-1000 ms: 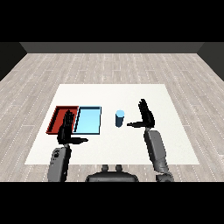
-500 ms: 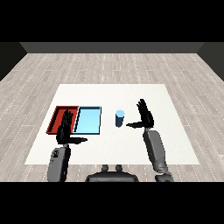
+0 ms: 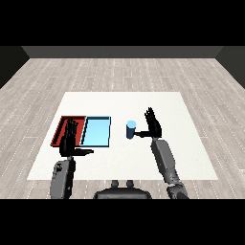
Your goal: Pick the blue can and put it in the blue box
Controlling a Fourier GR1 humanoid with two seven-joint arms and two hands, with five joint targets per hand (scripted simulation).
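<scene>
Our right arm has moved in toward the can since a second ago; our left arm holds about the same pose. We see the blue can (image 3: 131,129) upright on the white table (image 3: 191,143), just right of the light blue tray (image 3: 96,132), not in it. No label or writing readable on the can. Our right hand (image 3: 154,125) is beside the can on its right, fingers straight up, thumb pointing toward the can; whether the thumb touches it we cannot tell. Released, grasping nothing. Our left hand (image 3: 68,142) sits over the near edge of the red tray (image 3: 62,130), fingers straight, thumb out, also holding nothing. Red and blue trays lie touching side by side.
</scene>
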